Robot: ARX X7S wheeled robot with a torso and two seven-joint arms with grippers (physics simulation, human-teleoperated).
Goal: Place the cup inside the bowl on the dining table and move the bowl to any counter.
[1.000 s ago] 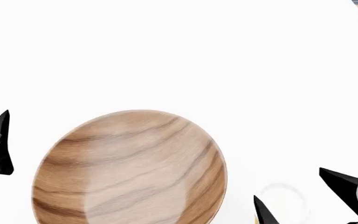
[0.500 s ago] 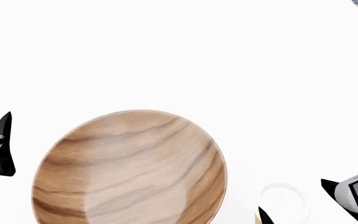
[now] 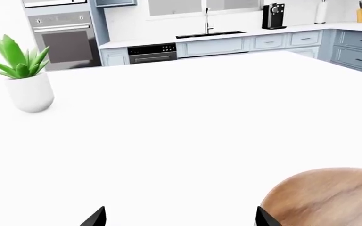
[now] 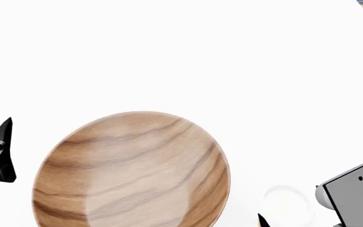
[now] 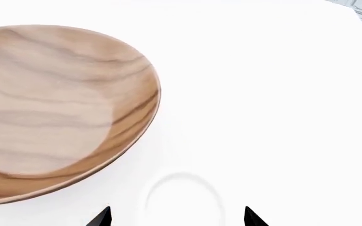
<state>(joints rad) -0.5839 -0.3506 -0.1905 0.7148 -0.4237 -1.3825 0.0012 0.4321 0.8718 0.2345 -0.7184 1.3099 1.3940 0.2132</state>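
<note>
Though unlabelled, cup (image 5: 182,197) beside bowl (image 5: 55,108)

The dining table (image 4: 181,56) is a plain white, smooth top. On it sit the wooden bowl (image 4: 131,172), the cup (image 5: 182,200) with its white lid just beside the bowl, and well apart, a potted plant (image 3: 25,77).

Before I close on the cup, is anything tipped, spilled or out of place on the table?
Nothing stands out. The bowl sits flat and empty on the dining table, and the cup stands upright beside it, lid on, between the open fingers of the right gripper. No spill shows in any view.
</note>
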